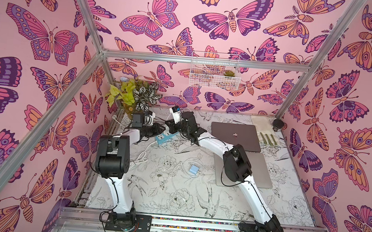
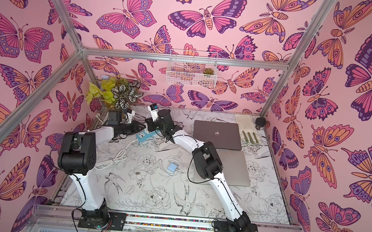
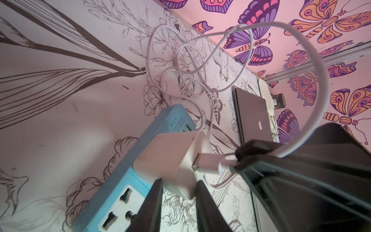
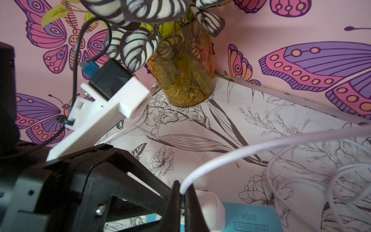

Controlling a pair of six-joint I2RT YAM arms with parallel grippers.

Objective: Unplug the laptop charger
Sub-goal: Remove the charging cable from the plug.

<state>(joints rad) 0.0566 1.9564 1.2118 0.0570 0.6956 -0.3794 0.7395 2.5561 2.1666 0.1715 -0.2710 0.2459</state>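
The white charger block [image 3: 170, 160] sits plugged into the blue power strip [image 3: 128, 176], which lies toward the far edge of the table [image 1: 172, 199], near its far left corner. A white cable [image 3: 313, 84] goes from its USB plug [image 3: 206, 162] in the block and makes loose loops over the table.

The left hand [image 3: 178, 181] is narrow, with one finger against each side of the block. The right hand [image 4: 181, 190] is closed on the thin cable, just beside the plug.

I see some risks. Nothing presses the strip down, so if the left hand pulls the block, the strip will probably rise with it and the pins will not come out. A pull at a slant can also jam the pins. The right hand pinches the cable and not the plug body, so a hard pull can let the cable slide through the fingers or strain it where it joins the plug. Both hands are very close together in both top views, so I think they can bump each other. The loose loops can catch on a finger.

Writing: the end of the strip carries "S204" [image 4: 249, 217], and a small boxed line beside it seems to say "USB SOCKET". The closed grey laptop [image 1: 236, 136] at the far right of the table shows the Apple logo [image 3: 260, 124]. I can read no writing on the block.
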